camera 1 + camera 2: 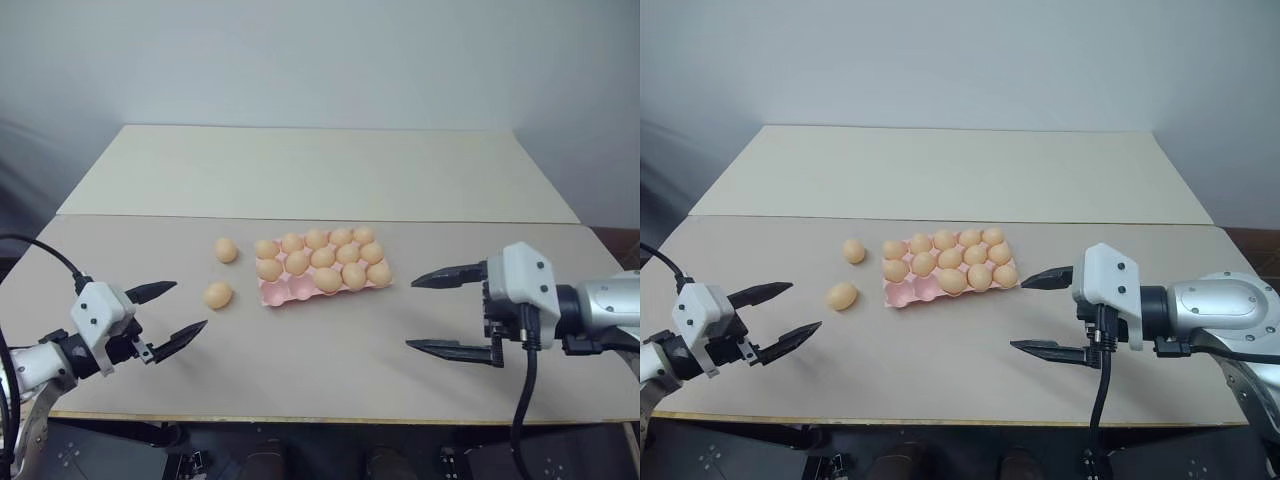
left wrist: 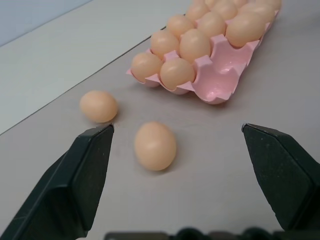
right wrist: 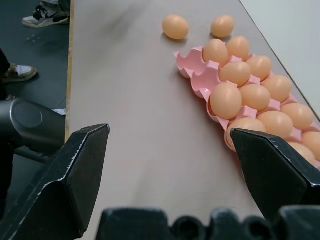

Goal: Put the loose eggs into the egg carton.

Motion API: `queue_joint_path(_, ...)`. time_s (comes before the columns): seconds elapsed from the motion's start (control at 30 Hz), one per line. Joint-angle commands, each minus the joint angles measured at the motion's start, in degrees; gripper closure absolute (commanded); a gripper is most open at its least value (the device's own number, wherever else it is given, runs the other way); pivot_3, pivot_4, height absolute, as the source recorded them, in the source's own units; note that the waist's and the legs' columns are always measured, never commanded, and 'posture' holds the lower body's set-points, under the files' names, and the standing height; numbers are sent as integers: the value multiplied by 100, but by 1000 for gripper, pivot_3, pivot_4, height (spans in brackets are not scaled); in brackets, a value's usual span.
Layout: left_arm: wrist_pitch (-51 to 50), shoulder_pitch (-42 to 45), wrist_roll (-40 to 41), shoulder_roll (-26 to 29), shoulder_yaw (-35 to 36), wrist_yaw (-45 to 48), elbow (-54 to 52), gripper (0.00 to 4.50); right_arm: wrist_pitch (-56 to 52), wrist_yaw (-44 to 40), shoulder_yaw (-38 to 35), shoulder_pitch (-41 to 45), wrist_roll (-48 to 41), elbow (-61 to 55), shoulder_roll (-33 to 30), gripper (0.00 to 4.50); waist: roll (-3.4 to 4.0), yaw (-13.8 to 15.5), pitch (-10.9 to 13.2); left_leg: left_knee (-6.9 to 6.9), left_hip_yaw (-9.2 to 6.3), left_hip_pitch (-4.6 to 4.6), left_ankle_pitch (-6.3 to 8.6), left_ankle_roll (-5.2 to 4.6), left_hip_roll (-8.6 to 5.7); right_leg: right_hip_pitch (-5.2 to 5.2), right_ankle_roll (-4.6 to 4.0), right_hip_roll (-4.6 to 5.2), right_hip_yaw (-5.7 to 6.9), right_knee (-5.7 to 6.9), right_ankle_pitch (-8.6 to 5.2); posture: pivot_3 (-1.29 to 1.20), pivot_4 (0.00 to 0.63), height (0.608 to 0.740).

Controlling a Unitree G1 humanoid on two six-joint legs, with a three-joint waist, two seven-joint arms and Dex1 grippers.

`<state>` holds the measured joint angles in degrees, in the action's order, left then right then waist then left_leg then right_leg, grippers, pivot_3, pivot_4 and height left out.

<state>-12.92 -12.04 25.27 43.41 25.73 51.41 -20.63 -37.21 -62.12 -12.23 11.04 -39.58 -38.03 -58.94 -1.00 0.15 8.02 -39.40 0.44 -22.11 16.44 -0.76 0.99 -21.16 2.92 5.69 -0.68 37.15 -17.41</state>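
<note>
Left claw (image 1: 172, 311) spread wide and empty, lined up on the nearer loose egg (image 1: 218, 294).

From that claw the egg lies at about three o'clock, near, its long axis running roughly crosswise on the tabletop (image 1: 330, 370); the second loose egg (image 1: 226, 250) sits farther off at one to two. Both rest apart from the egg carton (image 1: 300, 291), off its nine o'clock end. Right claw (image 1: 452, 312) hangs open and empty at the carton's four o'clock, well away from either egg, so the left arm looks the likelier picker. Smooth tan-orange ovals; two near-edge cups of the pink tray stand vacant.
</note>
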Motion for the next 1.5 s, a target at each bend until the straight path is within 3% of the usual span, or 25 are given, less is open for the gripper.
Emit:
queue_joint_path(0.03,-330,179,-252,42,-209,-441,-143,33,89,-24,-96,123,-46,-58,-114,0,0,3,0,0,0,0,0,0,0,0,0,0,0,0,0,0,150,740)
queue_joint_path(0.33,-1089,1659,-1145,-132,-1719,-1166,572,33,-42,173,-189,56,-43,-137,-243,0,-1,58,0,-1,0,-2,0,0,-8,-2,2,-3,2,4,2,0,150,740)
queue_joint_path(0.87,-1480,2395,-1606,-503,-2551,-1381,1466,33,-337,607,-675,-385,-226,-502,-305,0,-3,52,1,0,4,-4,0,0,-6,-6,4,-3,-3,6,3,0,150,740)
queue_joint_path(0.9,-1612,2428,-1582,-489,-2554,-1359,1428,488,-339,617,-686,-398,-228,-502,-316,0,-3,52,1,0,4,-3,-1,0,-6,-5,4,-3,-3,6,3,0,150,740)
queue_joint_path(1.17,-1909,2324,-1586,-291,-2537,-1215,1109,2704,-334,689,-711,-461,-233,-491,-333,0,-3,13,1,0,4,-3,-1,0,-5,-6,4,-5,-5,6,3,0,150,740)
queue_joint_path(1.5,-1146,2573,-431,-1006,-1829,-913,478,2766,-321,858,-596,-396,-174,-475,-312,0,-4,60,2,-2,-1,-11,-1,0,-5,-8,4,0,0,3,3,0,150,740)
